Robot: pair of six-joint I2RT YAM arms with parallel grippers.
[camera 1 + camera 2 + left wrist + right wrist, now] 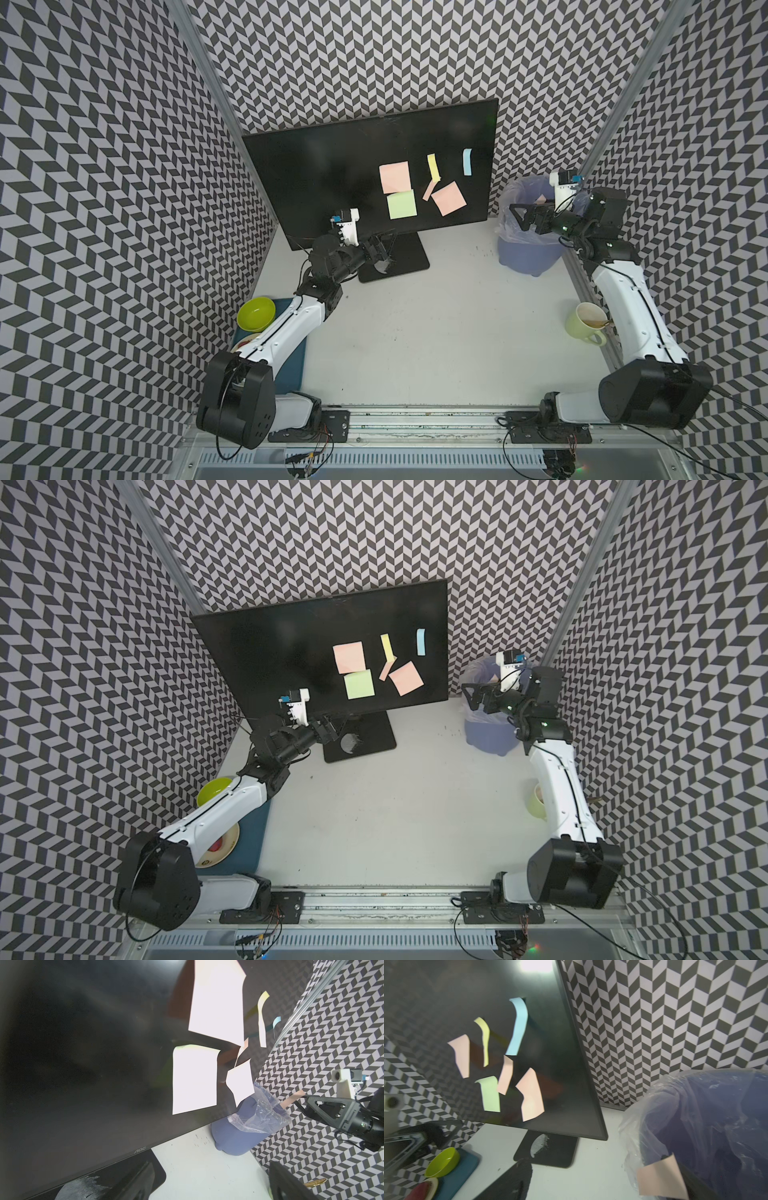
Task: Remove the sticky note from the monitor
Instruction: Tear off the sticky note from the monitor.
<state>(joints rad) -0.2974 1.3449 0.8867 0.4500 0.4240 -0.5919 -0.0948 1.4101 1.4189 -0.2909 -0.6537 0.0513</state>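
Note:
The monitor [324, 174] stands at the back on its black base [409, 257]. Several sticky notes cling to its screen: a pink square [395, 178], a green square [402, 205], a yellow strip [433, 167], a tilted pink square [448, 198] and a blue strip [467, 162]. My left gripper [384, 253] hovers open over the base, below the screen's lower edge, holding nothing. My right gripper [525, 214] hangs open over the lined blue bin [528, 253]. A pink sticky note [661, 1179] sticks to one of its fingers above the bin's mouth.
A green bowl [255, 313] and a plate sit on a dark blue tray [291, 365] at the left edge, under my left arm. A pale green mug [586, 324] stands by my right arm. Patterned walls close in on three sides.

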